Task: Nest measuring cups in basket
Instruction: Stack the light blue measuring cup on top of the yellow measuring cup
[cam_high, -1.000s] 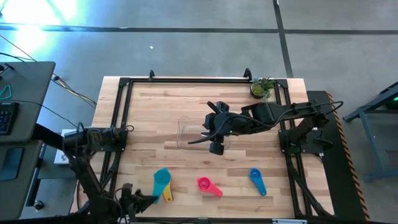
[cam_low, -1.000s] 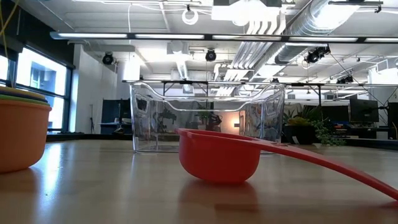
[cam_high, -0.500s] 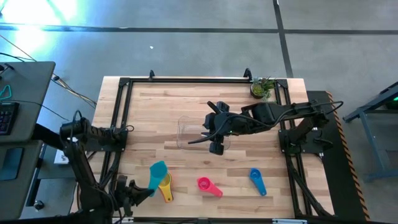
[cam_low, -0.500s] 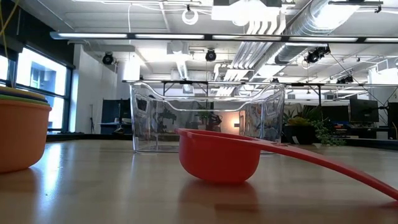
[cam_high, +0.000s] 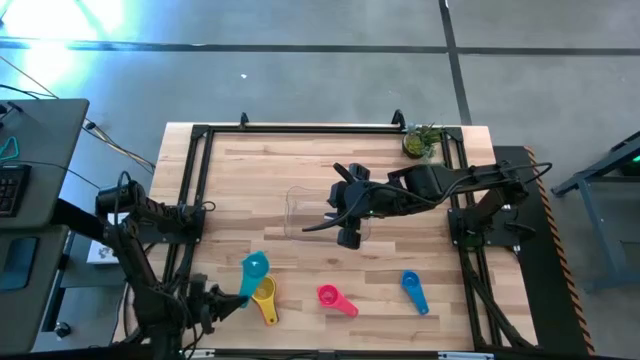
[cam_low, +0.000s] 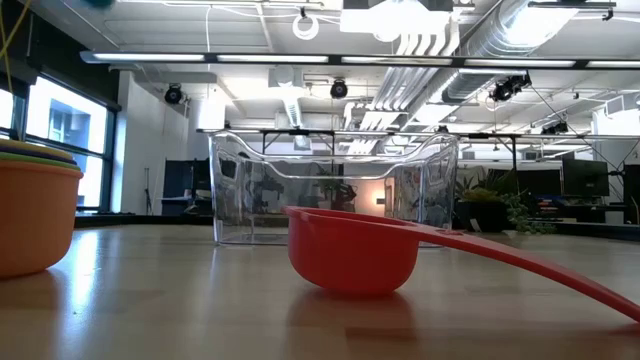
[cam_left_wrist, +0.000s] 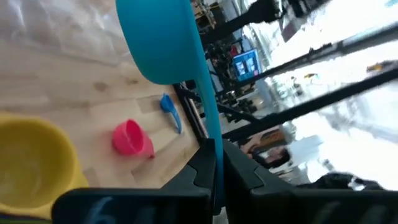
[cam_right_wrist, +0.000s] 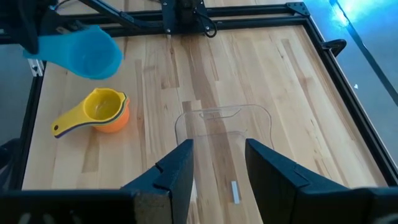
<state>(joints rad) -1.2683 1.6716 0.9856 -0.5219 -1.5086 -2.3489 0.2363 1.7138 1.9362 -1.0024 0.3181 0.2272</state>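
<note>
While clamped, teal cup (cam_left_wrist: 163, 43) — smooth, round plastic.

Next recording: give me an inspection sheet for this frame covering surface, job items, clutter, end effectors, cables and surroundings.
Surface: wooden table inside a black frame.
Job's things: clear basket near the middle, no cup visible inside; teal cup lifted off the table by its handle; yellow cup nested in an orange one; magenta cup and blue cup near the front edge.
Clutter: potted plant at the far right corner.
End effectors: left end effector shut on the teal cup's handle; right end effector hovers open above the basket, holding nothing.
Cables: wires run along the floor left of the table.
Surroundings: desk with keyboard at left.
</note>
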